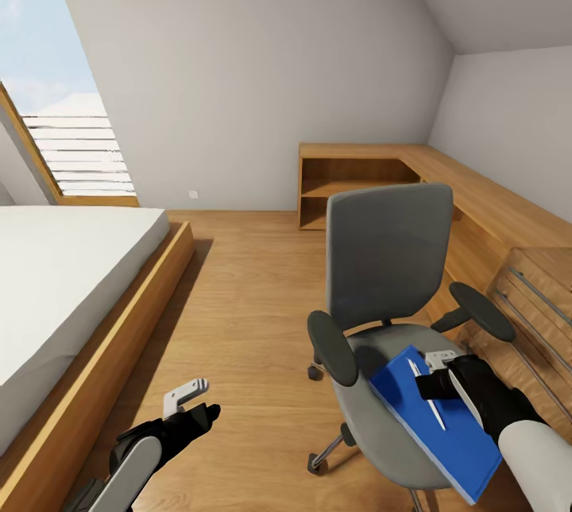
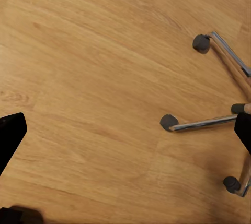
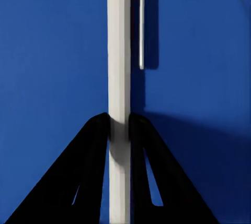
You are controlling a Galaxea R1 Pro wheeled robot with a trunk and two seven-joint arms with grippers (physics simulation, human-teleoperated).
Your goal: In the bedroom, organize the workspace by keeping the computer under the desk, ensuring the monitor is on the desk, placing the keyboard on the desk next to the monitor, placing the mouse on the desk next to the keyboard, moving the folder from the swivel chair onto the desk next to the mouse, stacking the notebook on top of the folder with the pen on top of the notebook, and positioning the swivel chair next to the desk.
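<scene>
The grey swivel chair stands on the wood floor right of the bed, its seat facing me. A bright blue folder lies tilted across its seat. A slim white pen rests along the folder, and my right gripper is at it from the right. In the right wrist view the two black fingers pinch the pen against the blue folder; the right gripper is shut on it. My left gripper hangs open, low over the floor, left of the chair's chrome base.
A low wood-framed bed with a white mattress fills the left. An open wood shelf unit runs along the back right wall into a dresser with bar handles, close behind the chair. Bare floor lies between bed and chair.
</scene>
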